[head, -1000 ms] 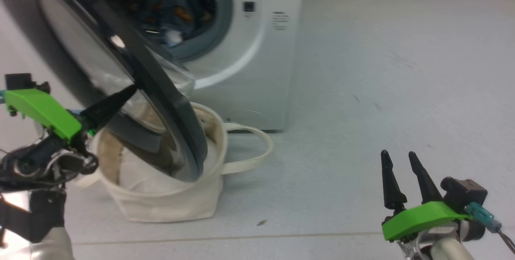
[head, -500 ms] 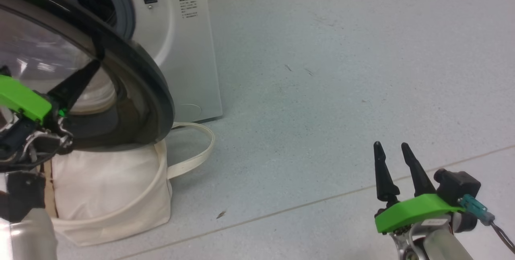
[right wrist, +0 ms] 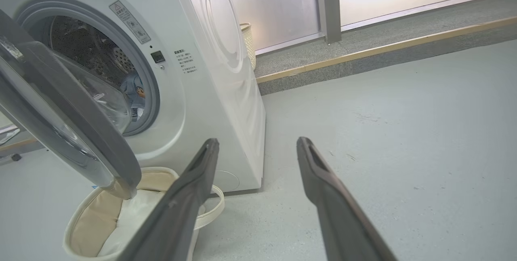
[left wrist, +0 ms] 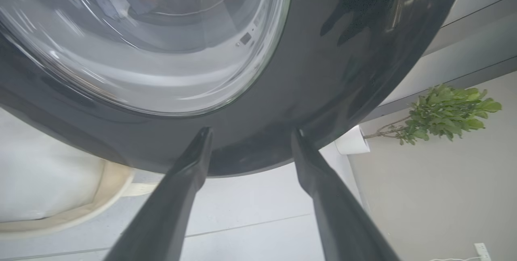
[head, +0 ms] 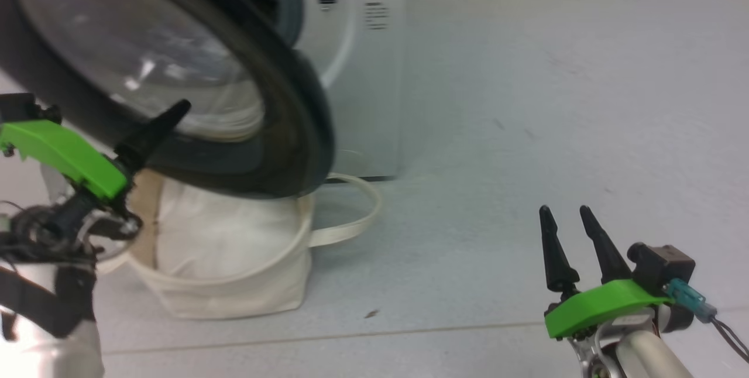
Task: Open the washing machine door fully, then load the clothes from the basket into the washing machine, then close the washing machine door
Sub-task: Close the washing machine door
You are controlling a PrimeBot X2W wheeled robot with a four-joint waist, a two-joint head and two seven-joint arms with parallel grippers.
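Left wrist view: left gripper (left wrist: 251, 131), fingers spread, sits by the washing machine door (left wrist: 343, 51) rim at 6 o'clock. Clothes (right wrist: 133, 85) look loaded; next, I think, push the door shut.

The round glossy black-rimmed glass door (head: 301, 126) overhangs the cream canvas basket (head: 234, 299), blocking only the back of its mouth. Grey floor (head: 526, 132) to its right lies open.
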